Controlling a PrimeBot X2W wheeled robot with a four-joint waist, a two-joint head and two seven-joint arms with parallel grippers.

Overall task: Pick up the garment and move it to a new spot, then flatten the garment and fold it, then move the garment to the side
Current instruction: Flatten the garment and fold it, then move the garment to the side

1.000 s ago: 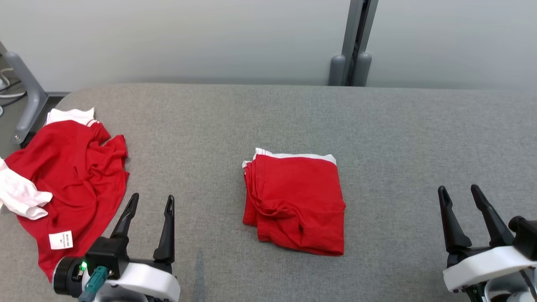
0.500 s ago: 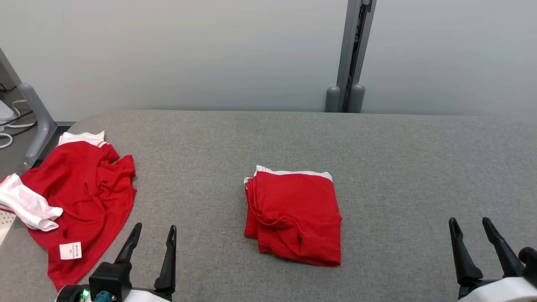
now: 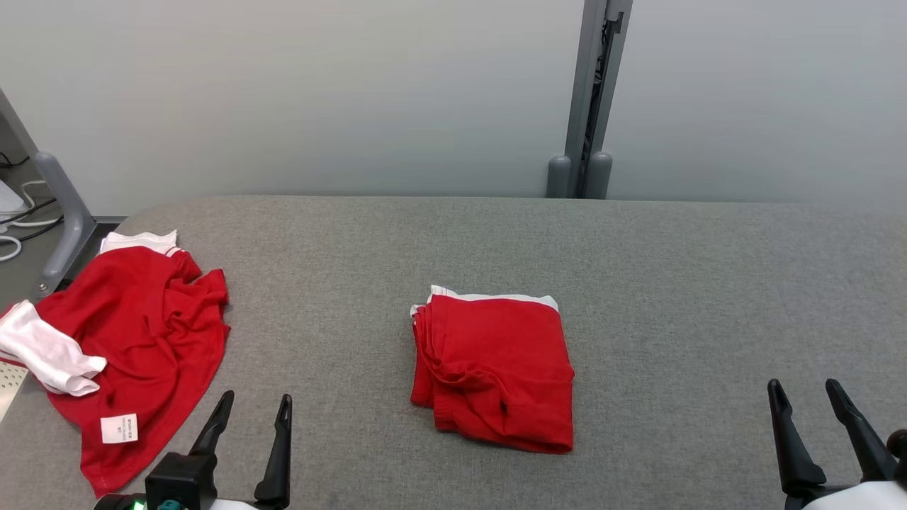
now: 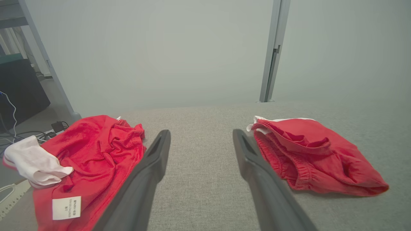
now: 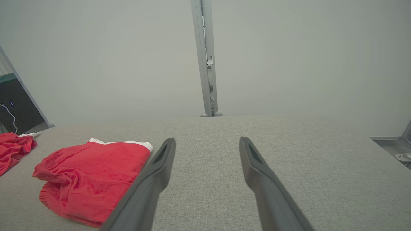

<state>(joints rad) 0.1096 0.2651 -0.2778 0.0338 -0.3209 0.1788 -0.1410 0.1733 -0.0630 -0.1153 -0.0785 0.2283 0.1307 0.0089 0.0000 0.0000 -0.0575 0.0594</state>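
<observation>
A red garment (image 3: 496,375) with a white waistband lies folded in a compact square at the middle of the grey table (image 3: 673,283); it shows too in the left wrist view (image 4: 314,157) and the right wrist view (image 5: 96,173). My left gripper (image 3: 256,397) stands open at the near edge, to the folded garment's left and apart from it, with nothing between its fingers (image 4: 201,132). Far off at the near right, my right gripper (image 3: 802,384) is open and empty as well (image 5: 208,139).
A second red garment (image 3: 134,340) lies crumpled at the table's left end, a white cloth (image 3: 49,350) on top and a white label showing. A grey post (image 3: 588,106) stands behind the table. A grey frame leg (image 3: 60,212) and cables are off the left edge.
The head camera has tilted up, so the table and both grippers sit lower in the picture. The garments have not moved, and both grippers stay open.
</observation>
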